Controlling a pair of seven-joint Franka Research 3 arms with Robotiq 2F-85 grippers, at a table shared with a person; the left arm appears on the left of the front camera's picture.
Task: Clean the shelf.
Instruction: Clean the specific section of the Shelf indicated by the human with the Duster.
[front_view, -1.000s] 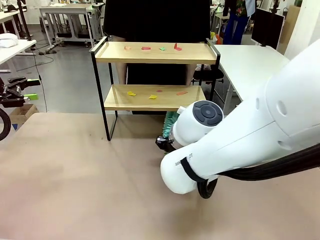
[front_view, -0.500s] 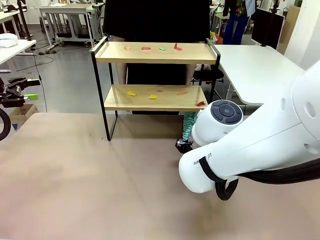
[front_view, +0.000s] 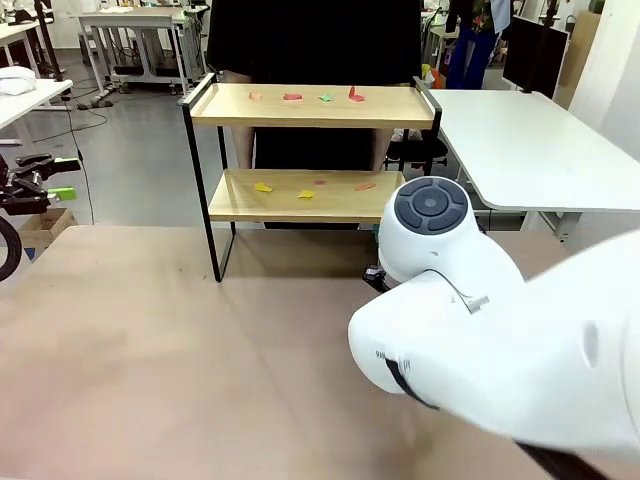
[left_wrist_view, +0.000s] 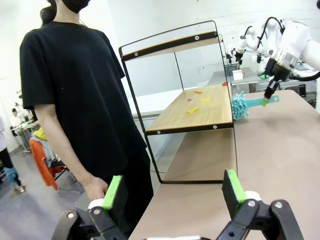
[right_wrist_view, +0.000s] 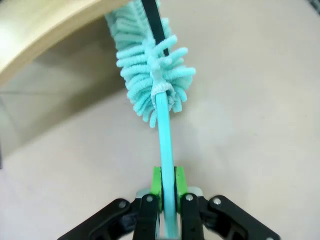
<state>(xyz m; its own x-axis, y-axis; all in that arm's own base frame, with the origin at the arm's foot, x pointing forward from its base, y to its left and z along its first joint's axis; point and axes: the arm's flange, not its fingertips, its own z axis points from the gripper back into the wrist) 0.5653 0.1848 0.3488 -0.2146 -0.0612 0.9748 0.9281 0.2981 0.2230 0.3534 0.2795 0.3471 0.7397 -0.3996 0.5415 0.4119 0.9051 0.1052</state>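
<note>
The shelf (front_view: 230, 104) stands at the table's far edge, with small coloured paper scraps (front_view: 292, 97) on its top board and more scraps (front_view: 263, 186) on its lower board. My right gripper (right_wrist_view: 167, 187) is shut on the handle of a teal fluffy duster (right_wrist_view: 150, 75). The duster's head touches a black shelf leg (right_wrist_view: 152, 20) under the lower board's end. In the left wrist view the duster (left_wrist_view: 240, 105) sits at the lower board's (left_wrist_view: 200, 112) end. My left gripper (left_wrist_view: 172, 190) (front_view: 62, 177) is open and holds nothing, far left of the shelf.
A person in a black shirt (front_view: 310, 40) stands right behind the shelf, one hand (left_wrist_view: 95, 187) hanging low. A white desk (front_view: 520, 140) stands to the shelf's right. My bulky right arm (front_view: 470, 330) covers the table's near right. The brown tabletop (front_view: 150, 340) lies bare at left.
My right arm has swung to the right, carrying the duster along the lower board's front toward its right end. The left gripper has stayed still.
</note>
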